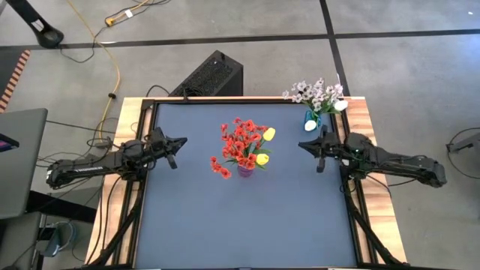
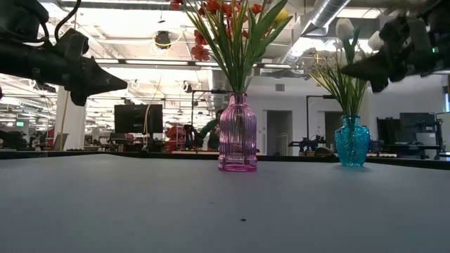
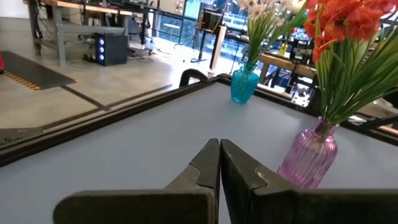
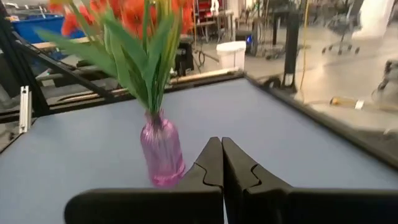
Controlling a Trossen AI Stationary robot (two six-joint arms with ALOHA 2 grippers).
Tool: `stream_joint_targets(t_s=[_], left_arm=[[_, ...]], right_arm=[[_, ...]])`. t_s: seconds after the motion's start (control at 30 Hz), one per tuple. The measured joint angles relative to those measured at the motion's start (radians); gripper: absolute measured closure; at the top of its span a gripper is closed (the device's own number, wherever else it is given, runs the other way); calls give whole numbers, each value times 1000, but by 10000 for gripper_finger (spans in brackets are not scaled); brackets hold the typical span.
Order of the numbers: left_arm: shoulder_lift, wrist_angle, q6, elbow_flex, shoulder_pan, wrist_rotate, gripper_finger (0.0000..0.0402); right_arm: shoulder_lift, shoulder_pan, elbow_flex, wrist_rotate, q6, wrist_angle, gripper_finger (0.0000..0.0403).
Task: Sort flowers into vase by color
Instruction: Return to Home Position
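Note:
A pink ribbed glass vase stands at the table's middle and holds red small-blossom bunches and two yellow tulips. It also shows in the left wrist view and the right wrist view. A teal glass vase stands at the far right and holds white tulips and white-lilac sprays. My left gripper hangs shut and empty left of the pink vase. My right gripper hangs shut and empty right of it, near the teal vase.
The blue-grey table top has a wooden frame around it. A black box and cables lie on the floor beyond the far edge.

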Motion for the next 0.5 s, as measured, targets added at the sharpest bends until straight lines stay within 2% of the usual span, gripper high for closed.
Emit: stream_joint_targets(t_s=[0.13,0.27,0.5], left_arm=[[0,-5,4,0,0,0,401],[0,-5,-27,0,0,13,401],[0,-6,1,-1,0,17,401]], right_arm=[[0,14,-88,-3,61,67,385],[-2,21,-99,-4,66,76,384],[0,28,-99,7,77,-65,378]])
